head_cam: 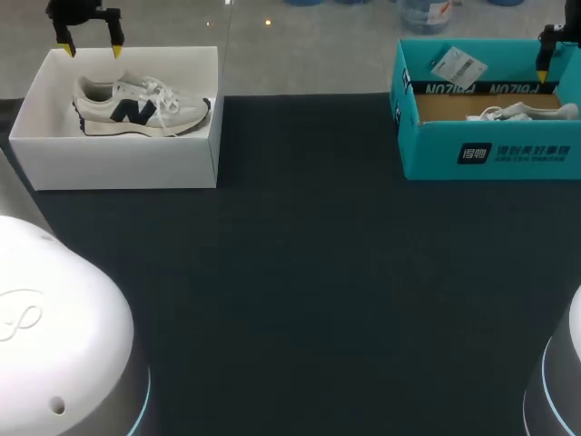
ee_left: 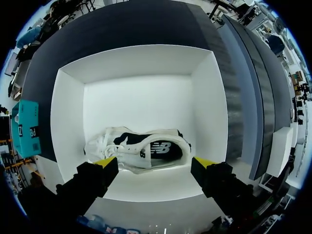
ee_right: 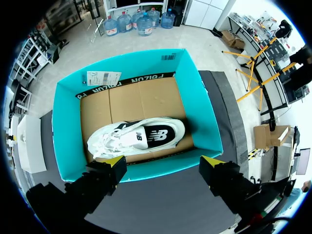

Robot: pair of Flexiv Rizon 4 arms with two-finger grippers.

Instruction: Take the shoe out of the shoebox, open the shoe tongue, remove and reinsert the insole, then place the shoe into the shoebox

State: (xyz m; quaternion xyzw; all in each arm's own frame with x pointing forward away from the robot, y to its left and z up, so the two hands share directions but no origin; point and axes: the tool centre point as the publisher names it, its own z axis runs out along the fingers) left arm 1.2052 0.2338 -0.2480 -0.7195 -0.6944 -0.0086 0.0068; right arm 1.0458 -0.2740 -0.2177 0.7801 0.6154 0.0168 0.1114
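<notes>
Above the white shoebox (head_cam: 118, 162) rim, left fingers (head_cam: 116, 49) stand apart

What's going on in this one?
Nothing is being handled yet. The left pincer hangs open above the white box, where a shoe lies inside. The right pincer hangs open above the teal box, which holds a second shoe. Neither pincer touches a shoe, so the first step, taking a shoe out, is not yet done.
</notes>
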